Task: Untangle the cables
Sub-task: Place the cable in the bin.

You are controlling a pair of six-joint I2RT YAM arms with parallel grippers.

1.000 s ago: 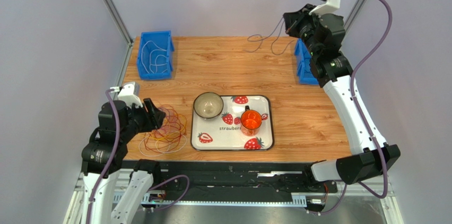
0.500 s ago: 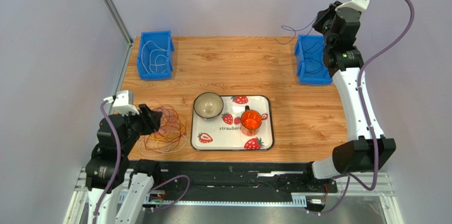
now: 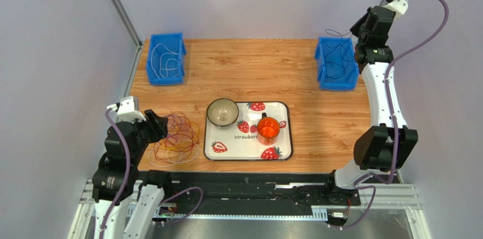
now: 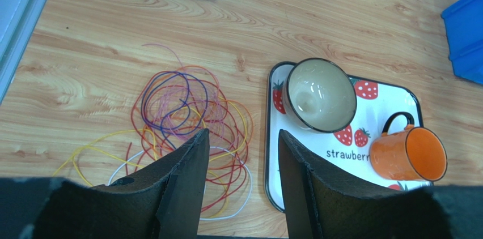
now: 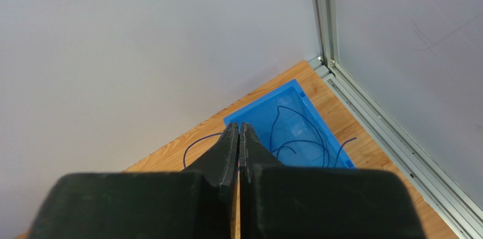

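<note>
The tangle of cables point(image 3: 180, 137), thin yellow, orange, red, purple and white loops, lies on the wooden table left of the tray. In the left wrist view the cables point(image 4: 190, 106) spread out just beyond my fingertips. My left gripper point(image 3: 160, 126) point(image 4: 242, 132) hovers over the tangle's near left side, open, with nothing between its fingers. My right gripper point(image 3: 363, 26) point(image 5: 238, 126) is high at the back right, shut on a thin dark cable point(image 3: 340, 58) point(image 5: 295, 111). Most of that cable lies in the right blue bin point(image 3: 338, 83) point(image 5: 258, 106).
A strawberry-print tray point(image 3: 248, 157) point(image 4: 363, 179) holds a beige bowl point(image 3: 222, 112) point(image 4: 320, 94) and an orange mug point(image 3: 268, 129) point(image 4: 416, 154). A left blue bin point(image 3: 166, 77) at the back holds a white cable point(image 3: 164, 58). Frame posts and walls stand close behind both bins.
My right arm swung right and down with the dark cable, from over the table's back edge to above the right bin. The cable now hangs into the bin. My left gripper drew back slightly.
</note>
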